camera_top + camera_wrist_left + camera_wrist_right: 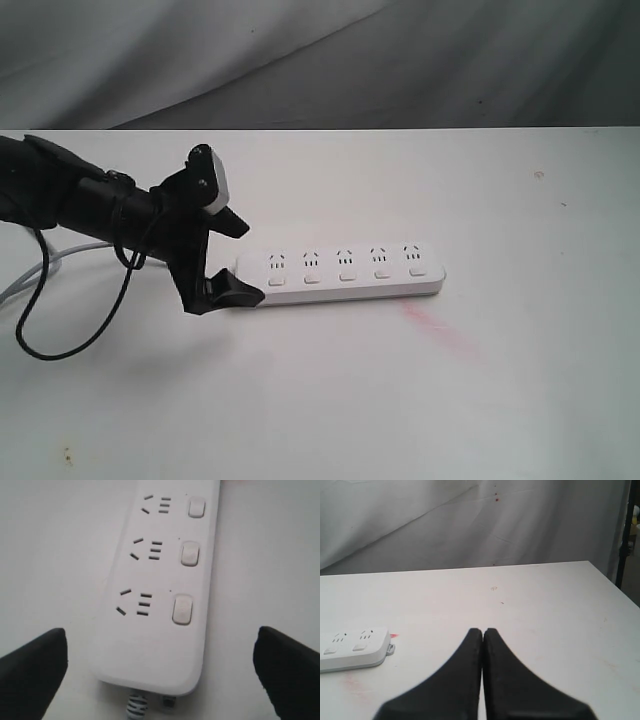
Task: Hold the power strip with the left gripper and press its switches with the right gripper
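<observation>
White table [500, 400]: power strip [345, 272] with cord end inside the wide-spread left claw [236, 258]; right claw [483, 631] closed.

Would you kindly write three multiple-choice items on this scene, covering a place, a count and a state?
1. The left tool sits at the power strip's: A cord end; B far end; C middle.
2. Its switches number: A three; B five; C seven.
3. The right tool is: A shut; B wide open; C gripping the strip.
Answers: 1 A, it straddles the end where the cord leaves; 2 B, five buttons in a row; 3 A, its fingertips touch.
</observation>
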Motion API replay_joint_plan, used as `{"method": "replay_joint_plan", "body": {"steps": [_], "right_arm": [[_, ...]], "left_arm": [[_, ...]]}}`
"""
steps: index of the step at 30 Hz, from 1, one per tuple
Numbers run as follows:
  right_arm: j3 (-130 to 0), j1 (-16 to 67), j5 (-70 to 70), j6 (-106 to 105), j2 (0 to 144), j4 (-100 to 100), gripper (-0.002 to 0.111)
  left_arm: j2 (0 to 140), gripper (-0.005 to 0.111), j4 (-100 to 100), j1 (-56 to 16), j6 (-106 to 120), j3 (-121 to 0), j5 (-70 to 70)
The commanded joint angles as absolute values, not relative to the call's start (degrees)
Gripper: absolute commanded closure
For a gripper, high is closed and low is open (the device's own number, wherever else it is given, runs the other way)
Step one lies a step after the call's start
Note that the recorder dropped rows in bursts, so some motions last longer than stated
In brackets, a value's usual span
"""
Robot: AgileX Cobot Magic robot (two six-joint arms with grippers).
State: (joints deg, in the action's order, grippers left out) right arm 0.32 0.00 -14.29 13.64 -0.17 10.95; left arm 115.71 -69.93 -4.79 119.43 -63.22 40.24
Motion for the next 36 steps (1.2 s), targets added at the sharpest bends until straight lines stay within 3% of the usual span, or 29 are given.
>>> {"method": "replay_joint_plan", "body": {"steps": [1,36], "right_arm": [[0.0,0.0,-14.06,13.92,0.0,10.7,0.108],[0.0,0.0,-14.06,13.92,0.0,10.7,0.108]], "left_arm": [[117.46,0.013,-71.92,-5.2,120.01,-63.7,38.72],[120.9,0.013,-66.27,-5.32,120.01,-65.61,37.29]]}}
